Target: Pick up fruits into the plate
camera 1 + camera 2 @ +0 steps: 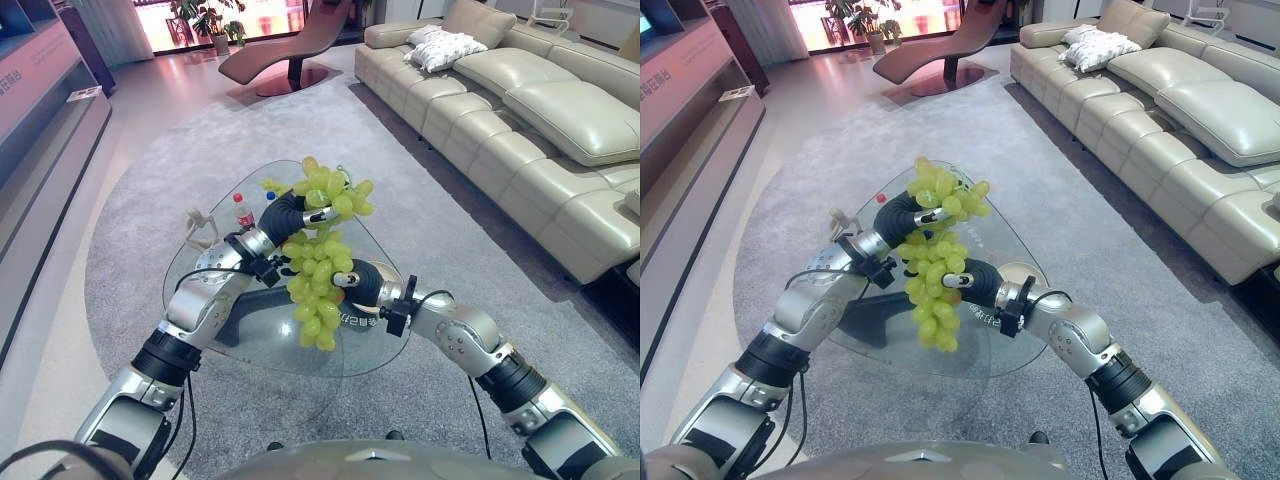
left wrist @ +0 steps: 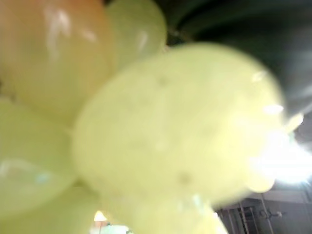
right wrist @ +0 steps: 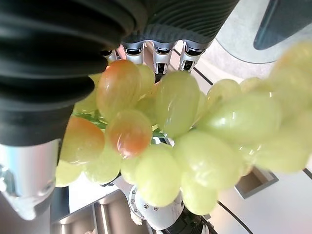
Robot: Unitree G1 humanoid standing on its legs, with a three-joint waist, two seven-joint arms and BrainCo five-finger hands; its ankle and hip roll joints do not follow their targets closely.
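Grapes (image 1: 318, 255) are up in the air over the glass tabletop (image 1: 200, 260), the left hand clamped on the bunch and the right hand open against it. The plate is partly hidden behind the right hand, and dropping them off is left.

one grape bunch (image 1: 320, 260), two bottles (image 1: 243, 212), one table (image 1: 390, 340).

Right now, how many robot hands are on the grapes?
2. The left hand curls round the upper part of the grapes; the right hand meets the lower part, above the glass table.
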